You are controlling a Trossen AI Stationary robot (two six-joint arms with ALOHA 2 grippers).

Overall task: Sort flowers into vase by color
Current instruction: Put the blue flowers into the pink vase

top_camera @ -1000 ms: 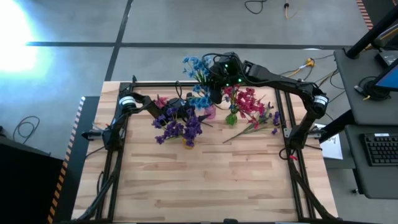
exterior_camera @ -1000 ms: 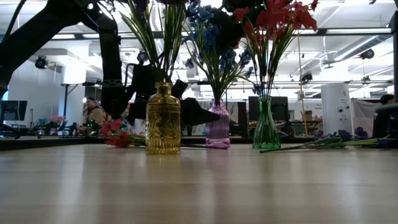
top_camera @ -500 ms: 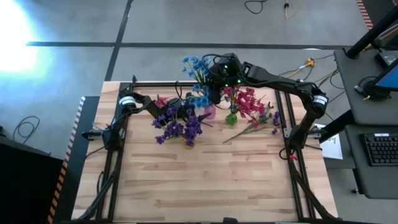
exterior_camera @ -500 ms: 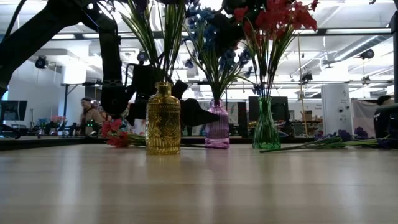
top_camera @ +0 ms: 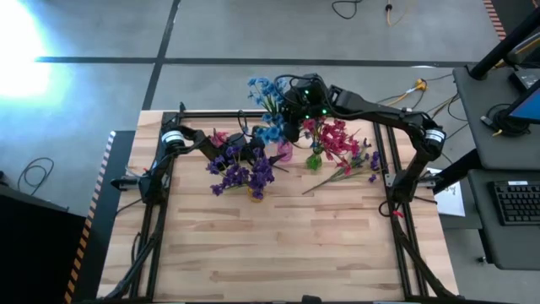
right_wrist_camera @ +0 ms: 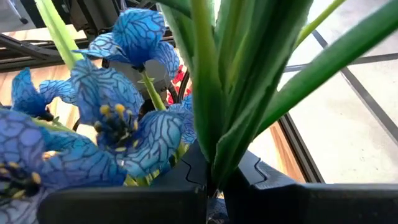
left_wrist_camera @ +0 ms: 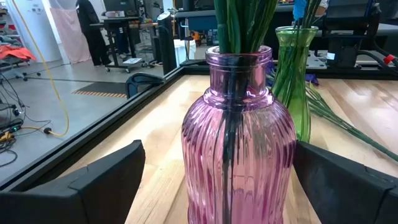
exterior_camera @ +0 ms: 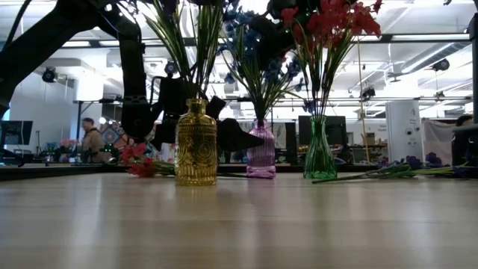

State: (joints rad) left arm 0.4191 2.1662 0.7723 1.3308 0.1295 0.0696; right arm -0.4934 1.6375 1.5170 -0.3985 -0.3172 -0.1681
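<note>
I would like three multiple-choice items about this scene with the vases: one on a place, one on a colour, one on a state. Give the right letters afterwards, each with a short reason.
1. Where does the pink vase stand in the low view?
A. between the gold vase and the green vase
B. left of the gold vase
C. lying on the floor

2. What colour are the blooms over the gold vase?
A. red
B. purple
C. white

3. The right pincer is:
A. open and empty
B. shut on green stems
C. shut on a vase

Answers: 1 A, the low view shows it in the middle. 2 B, the high view shows purple. 3 B, the right wrist view shows stems clamped.
</note>
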